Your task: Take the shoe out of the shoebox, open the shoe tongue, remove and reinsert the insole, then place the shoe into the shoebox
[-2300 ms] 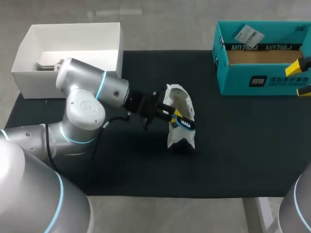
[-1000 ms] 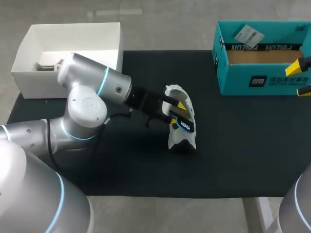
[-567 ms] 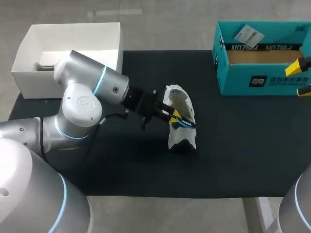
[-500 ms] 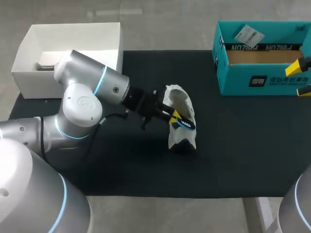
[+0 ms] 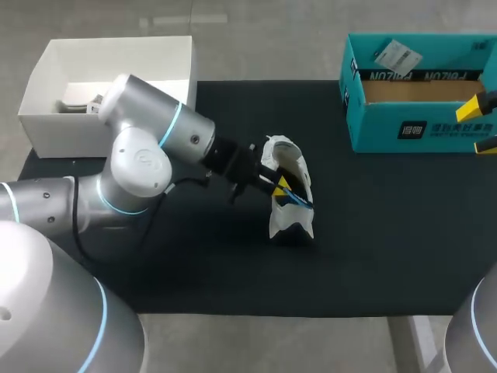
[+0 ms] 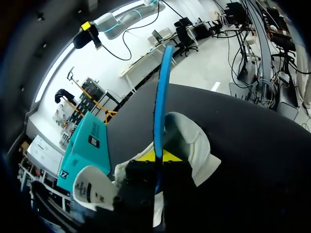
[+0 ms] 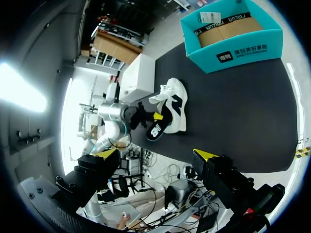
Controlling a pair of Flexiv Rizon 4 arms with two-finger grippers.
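Across the black worktop (image 5: 373,249) the left arm (image 5: 144,167) comes in from the left side. Its silver joints lie in front of the near right corner of an open white box (image 5: 46,85), which sits at the far left. Of the right arm (image 5: 477,326), only a grey curve shows at the near right corner.

At the far right stands the teal shoebox (image 5: 435,128), open, with bare brown card inside and a small white tag (image 5: 397,55) at its far wall. The shoe (image 5: 291,221) is out of the box and well apart from it, resting near the middle of the worktop. It is white with dark panels, and its opening is toward the far end.

Over the middle of the shoe is the insole (image 5: 300,200), dark with a bright blue edge. Whether its lower end sits inside the shoe cannot be told. In the left wrist view the insole (image 6: 160,111) shows edge-on as a thin blue strip rising from between the fingers, with the shoe (image 6: 199,145) under it.

The left hand (image 5: 282,186) is closed on the insole, one finger at each face. The right hand (image 5: 483,126) hangs at the right end of the shoebox. In its own wrist view (image 7: 155,154) the yellow tips are spread wide with nothing between them.
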